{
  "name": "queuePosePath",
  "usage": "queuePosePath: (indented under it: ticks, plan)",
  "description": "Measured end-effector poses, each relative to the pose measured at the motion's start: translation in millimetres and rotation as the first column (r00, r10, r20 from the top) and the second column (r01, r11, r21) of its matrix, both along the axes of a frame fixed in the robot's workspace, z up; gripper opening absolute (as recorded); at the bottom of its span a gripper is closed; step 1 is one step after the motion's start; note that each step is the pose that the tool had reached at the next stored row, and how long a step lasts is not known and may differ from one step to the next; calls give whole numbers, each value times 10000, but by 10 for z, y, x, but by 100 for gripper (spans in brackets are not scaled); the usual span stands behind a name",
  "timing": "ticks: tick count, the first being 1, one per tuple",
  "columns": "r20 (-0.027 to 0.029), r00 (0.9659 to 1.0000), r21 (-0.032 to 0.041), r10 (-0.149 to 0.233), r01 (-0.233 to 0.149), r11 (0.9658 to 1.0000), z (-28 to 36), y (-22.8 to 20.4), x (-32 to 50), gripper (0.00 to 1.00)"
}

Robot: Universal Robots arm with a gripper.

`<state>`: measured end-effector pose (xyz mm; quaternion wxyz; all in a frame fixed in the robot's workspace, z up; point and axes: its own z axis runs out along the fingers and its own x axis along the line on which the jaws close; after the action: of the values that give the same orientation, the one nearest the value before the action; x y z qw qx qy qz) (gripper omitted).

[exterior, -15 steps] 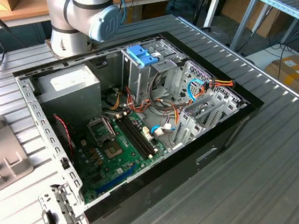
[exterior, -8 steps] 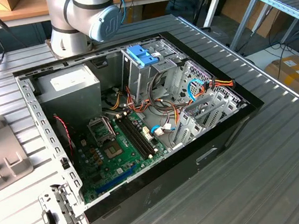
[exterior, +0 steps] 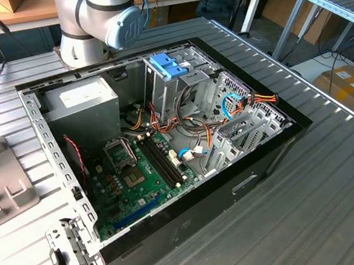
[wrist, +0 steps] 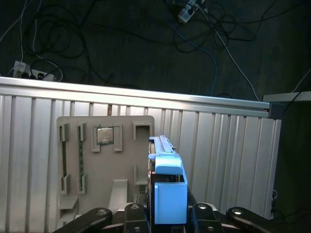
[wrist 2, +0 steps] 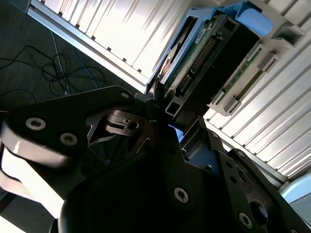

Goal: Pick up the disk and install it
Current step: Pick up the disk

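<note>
The disk (wrist: 167, 187) sits edge-on between my fingers (wrist: 200, 210) in the first wrist view, its blue plastic side rail facing the camera. In the second wrist view the disk (wrist 2: 209, 63) shows its green circuit board, connector strip and blue rail end. My gripper (wrist: 167, 213) is shut on the disk and holds it above the ribbed metal table, over a grey holder plate (wrist: 104, 160). The black gripper linkage (wrist 2: 160, 184) fills the near part of the second wrist view.
The open computer case (exterior: 275, 153) lies on the table (exterior: 338, 203), with a metal drive cage with a light-blue top (exterior: 169, 64), a grey power supply box (exterior: 81, 108) and a green motherboard (exterior: 137, 175). The arm's base (exterior: 97, 20) stands behind it. A processor chip (wrist: 103, 135) rests in the holder plate (exterior: 0, 184). Cables lie on the floor (wrist: 146, 43).
</note>
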<state>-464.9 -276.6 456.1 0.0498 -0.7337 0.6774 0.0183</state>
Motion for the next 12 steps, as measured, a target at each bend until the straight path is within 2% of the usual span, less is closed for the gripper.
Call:
queuePosePath:
  ticks: [12]
  plan:
    - [0,10000,20,0,0,10000,116,0,0,37]
